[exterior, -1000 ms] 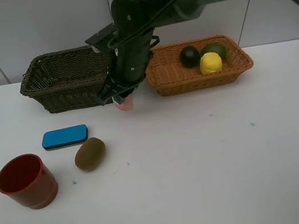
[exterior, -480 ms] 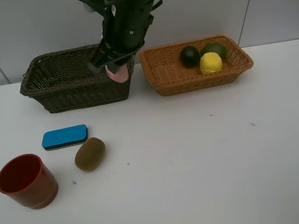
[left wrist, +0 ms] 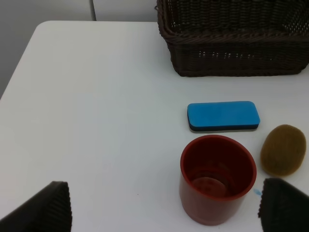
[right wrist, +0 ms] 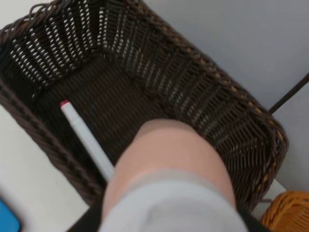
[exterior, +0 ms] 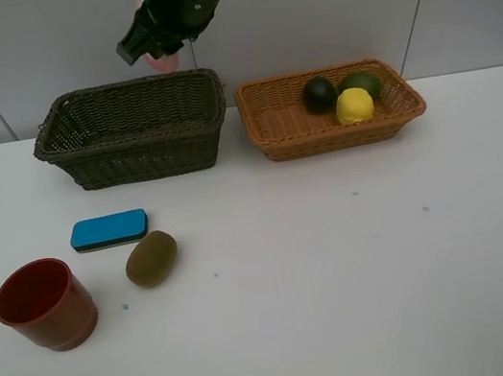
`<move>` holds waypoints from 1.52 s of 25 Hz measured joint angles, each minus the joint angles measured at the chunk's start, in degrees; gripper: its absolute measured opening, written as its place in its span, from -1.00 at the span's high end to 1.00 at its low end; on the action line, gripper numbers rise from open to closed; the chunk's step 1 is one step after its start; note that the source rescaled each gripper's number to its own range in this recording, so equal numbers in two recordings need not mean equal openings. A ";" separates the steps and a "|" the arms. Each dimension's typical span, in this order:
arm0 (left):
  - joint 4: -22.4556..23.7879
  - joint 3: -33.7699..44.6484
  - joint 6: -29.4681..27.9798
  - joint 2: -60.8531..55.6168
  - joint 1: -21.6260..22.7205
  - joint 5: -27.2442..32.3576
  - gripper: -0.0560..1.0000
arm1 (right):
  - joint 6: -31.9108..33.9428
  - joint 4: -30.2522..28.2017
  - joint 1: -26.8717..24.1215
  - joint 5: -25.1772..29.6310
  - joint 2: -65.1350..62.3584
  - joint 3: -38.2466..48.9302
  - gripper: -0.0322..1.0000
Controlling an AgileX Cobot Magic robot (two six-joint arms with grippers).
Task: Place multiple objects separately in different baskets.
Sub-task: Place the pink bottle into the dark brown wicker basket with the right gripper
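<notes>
Pink bottle (right wrist: 169, 164) hangs over the dark basket (exterior: 122, 90), pinched in the right claw (exterior: 156, 57).
The basket's open mouth lies straight below the claw. A white pen (right wrist: 84, 137) lies slantwise on its floor, just beside where the bottle would likely drop.

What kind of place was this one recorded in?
Probably a robot test bench rather than a home: a white table, a plain grey panelled wall, and a dark wicker basket and orange basket set out for sorting.

dark olive woven basket (exterior: 134, 156), orange-tan basket (exterior: 321, 139), blue eraser (exterior: 109, 229), red-brown cup (exterior: 46, 306), pink bottle (right wrist: 166, 154)
</notes>
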 joint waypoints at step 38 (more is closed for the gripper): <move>0.00 0.00 0.00 0.00 0.00 0.00 -1.00 | 0.00 4.30 -4.02 -19.00 16.17 0.00 0.52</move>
